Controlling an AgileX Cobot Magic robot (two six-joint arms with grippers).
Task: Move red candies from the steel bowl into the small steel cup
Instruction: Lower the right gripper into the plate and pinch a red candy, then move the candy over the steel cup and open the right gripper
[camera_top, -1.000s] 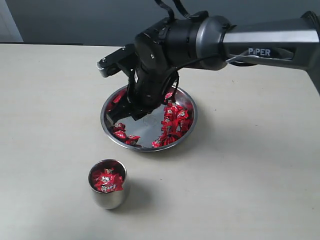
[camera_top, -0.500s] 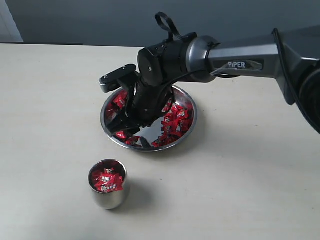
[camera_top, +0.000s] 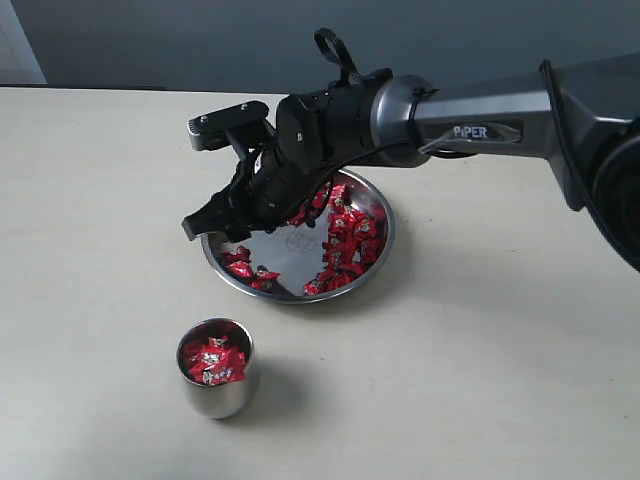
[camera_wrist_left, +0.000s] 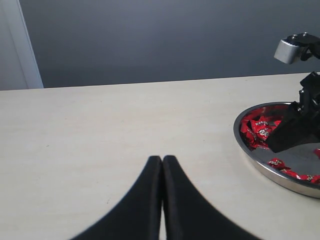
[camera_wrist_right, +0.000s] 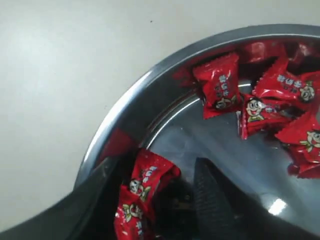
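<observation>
Right tool (camera_wrist_right: 155, 170) spread astride two red candies (camera_wrist_right: 147, 187) at steel bowl (camera_wrist_right: 125, 105) rim; off-centre close may pinch wrapper only, dropping it short of small steel cup (camera_top: 215, 390).

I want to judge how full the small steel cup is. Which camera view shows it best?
The exterior view. The small steel cup stands upright, apart from the steel bowl, its mouth in sight, red candies up to about its rim. Neither wrist view includes it; each catches part of the bowl instead.
</observation>
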